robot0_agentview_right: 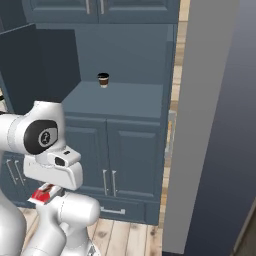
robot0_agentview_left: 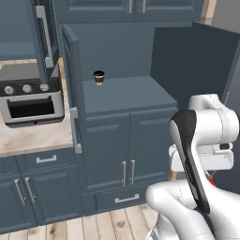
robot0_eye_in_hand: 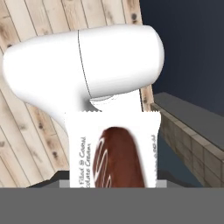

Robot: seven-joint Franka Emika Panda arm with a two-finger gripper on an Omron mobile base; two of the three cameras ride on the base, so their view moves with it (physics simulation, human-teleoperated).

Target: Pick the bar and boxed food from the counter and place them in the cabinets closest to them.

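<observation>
1. Fingers of our gripper [robot0_eye_in_hand: 113, 181] are clamped on the bar [robot0_eye_in_hand: 113, 151]: in the hand view the white wrapper with its brown chocolate picture rises straight out from between them, and the tips themselves are hidden behind it.
2. From the right base view we see the bar's red and white end [robot0_agentview_right: 44, 194] poking out under the hand, low beside our own body. In the left base view a sliver of red [robot0_agentview_left: 210, 180] peeks out beneath the wrist.
3. We judge the bar light and thin, with a slick crinkly wrapper that could slide or twist between the pads. The filling is probably brittle, so a hard squeeze might snap it.
4. Our hold seems to sit at one end, leaving most of the length free. That gives it leverage to swing, and a grip nearer the middle across the narrow width would be steadier. We would move it gently.
5. Ahead stands the open cabinet [robot0_agentview_left: 123, 95], its door swung aside and its flat shelf holding a small dark-lidded cup [robot0_agentview_left: 99, 77] near the back. We judge the bar belongs on the bare shelf in front of that cup.
6. To the left lies the counter [robot0_agentview_left: 33, 137] with a toaster oven [robot0_agentview_left: 32, 101] on it; we cannot see the boxed food from here.
</observation>
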